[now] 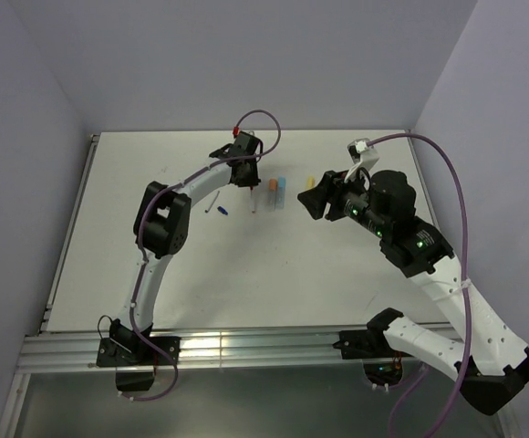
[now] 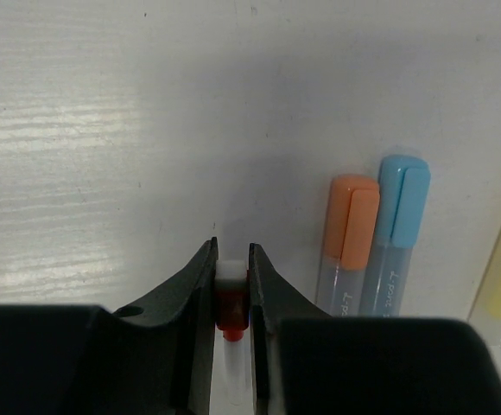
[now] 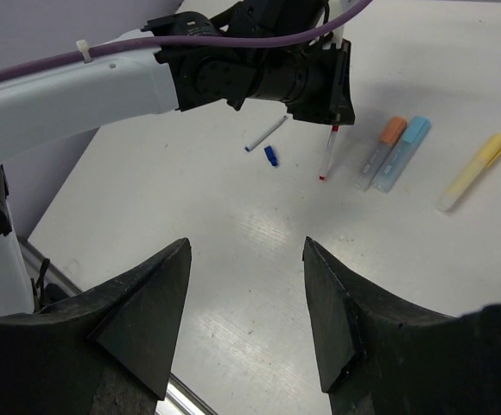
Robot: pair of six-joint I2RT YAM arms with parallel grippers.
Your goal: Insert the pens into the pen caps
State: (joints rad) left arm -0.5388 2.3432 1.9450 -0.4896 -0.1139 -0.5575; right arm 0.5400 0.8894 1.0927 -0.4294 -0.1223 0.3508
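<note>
Black right gripper [image 3: 246, 259] gapes empty; left gripper [image 2: 231, 252] pinches thin white red-ended pen [image 3: 329, 154] flat; loose dark blue plastic cap [image 3: 270, 156] probably next.

There are an orange-capped pen [image 2: 347, 242], blue-capped pen [image 2: 397, 233], yellow pen [image 3: 472, 171], red-tipped pen [image 3: 328, 154].

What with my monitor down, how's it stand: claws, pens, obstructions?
Left claw shut on red-tipped pen, held flat. Right claw open, empty. Orange pen, blue pen, yellow pen capped; dark blue cap loose. Nothing seen blocking.
</note>
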